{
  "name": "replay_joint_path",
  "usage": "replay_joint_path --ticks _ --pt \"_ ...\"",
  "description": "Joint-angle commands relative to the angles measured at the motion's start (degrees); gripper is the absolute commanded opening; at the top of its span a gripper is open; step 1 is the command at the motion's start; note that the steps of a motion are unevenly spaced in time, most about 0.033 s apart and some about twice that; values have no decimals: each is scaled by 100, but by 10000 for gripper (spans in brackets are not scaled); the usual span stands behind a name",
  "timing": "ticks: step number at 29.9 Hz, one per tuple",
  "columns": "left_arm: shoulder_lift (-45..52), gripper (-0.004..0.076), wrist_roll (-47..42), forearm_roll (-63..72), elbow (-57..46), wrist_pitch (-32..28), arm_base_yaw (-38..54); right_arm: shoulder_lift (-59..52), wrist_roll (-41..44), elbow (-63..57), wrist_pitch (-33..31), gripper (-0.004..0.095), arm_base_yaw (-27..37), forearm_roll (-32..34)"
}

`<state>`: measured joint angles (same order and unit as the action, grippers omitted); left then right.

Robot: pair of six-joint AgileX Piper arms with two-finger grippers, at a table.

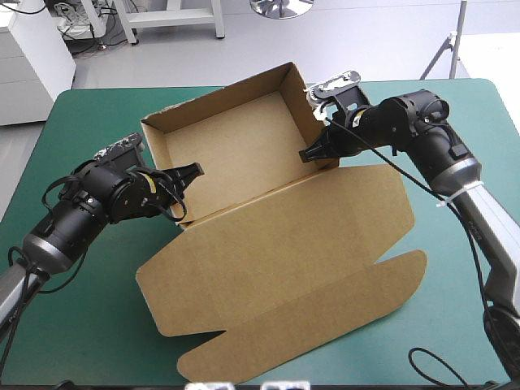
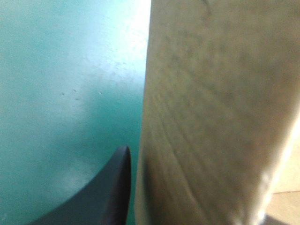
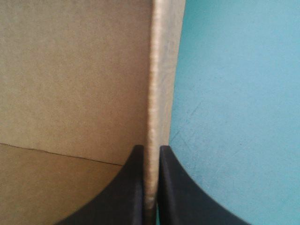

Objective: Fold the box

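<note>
The brown box (image 1: 244, 154) stands in the middle of the teal-green worktop (image 1: 89, 325) as an open tray. Its four walls are raised. Its lid (image 1: 284, 260) lies flat on the cover, spread toward the near edge, with a rounded tuck flap along its near side. The tray sits at an angle, with its far-right corner pointing toward the far edge of the worktop.

The right end effector (image 1: 313, 153) reaches in from the right and meets the right wall (image 1: 302, 110) at the wall's near end, close to where the lid hinges. In the right wrist view its two black fingers (image 3: 133, 187) are pressed against either face of that upright wall (image 3: 157, 70). They are clamped on the board, with the tray's inside to one side and bare cover to the other.

The left end effector (image 1: 185, 183) comes in from the left and sits at the left wall (image 1: 158, 158), near the tray's near-left corner. In the left wrist view the wall (image 2: 211, 117) fills most of the view, with the teal-green cover (image 2: 70, 93) just beside it. The board hides too much there, so I cannot tell whether this end effector is clamped on the wall or apart.
</note>
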<state>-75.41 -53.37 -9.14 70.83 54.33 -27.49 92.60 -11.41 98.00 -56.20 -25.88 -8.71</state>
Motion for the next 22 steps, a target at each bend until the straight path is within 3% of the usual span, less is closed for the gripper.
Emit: replay_joint_path --ticks 1,5,22 --pt "139 -10 39 -560 193 106 -5 -179 122 167 69 -11 0 87" --pt "38 -10 447 -595 328 219 -5 -2 517 167 -96 -12 0 453" --pt "-1932 -10 1896 -720 2057 1232 5 660 1141 50 -407 -13 133 663"
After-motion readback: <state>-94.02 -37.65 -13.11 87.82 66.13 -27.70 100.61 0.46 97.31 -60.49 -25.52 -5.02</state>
